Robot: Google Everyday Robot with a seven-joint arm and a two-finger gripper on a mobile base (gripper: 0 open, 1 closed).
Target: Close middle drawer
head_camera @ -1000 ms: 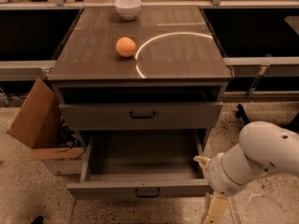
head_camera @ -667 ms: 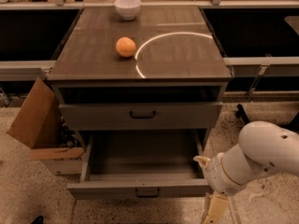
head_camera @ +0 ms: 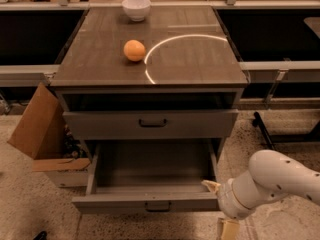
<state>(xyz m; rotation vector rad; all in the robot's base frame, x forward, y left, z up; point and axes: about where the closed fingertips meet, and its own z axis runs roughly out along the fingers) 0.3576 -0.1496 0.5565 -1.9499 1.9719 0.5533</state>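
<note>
The middle drawer is pulled far out of the grey cabinet. Its low flat front carries a small dark central handle, and its inside looks empty. Above it is the taller-fronted top drawer, which stands out a little, with a dark gap over it. The lowest drawer is hidden under the open one. My gripper, on the white arm, is at the bottom right. It is right at the right end of the middle drawer's front, and a tan tip lies over that front corner.
An orange and a white bowl sit on the cabinet top. An open cardboard box stands on the floor to the cabinet's left. Dark shelving runs along both sides, and a black stand foot is on the floor at the right.
</note>
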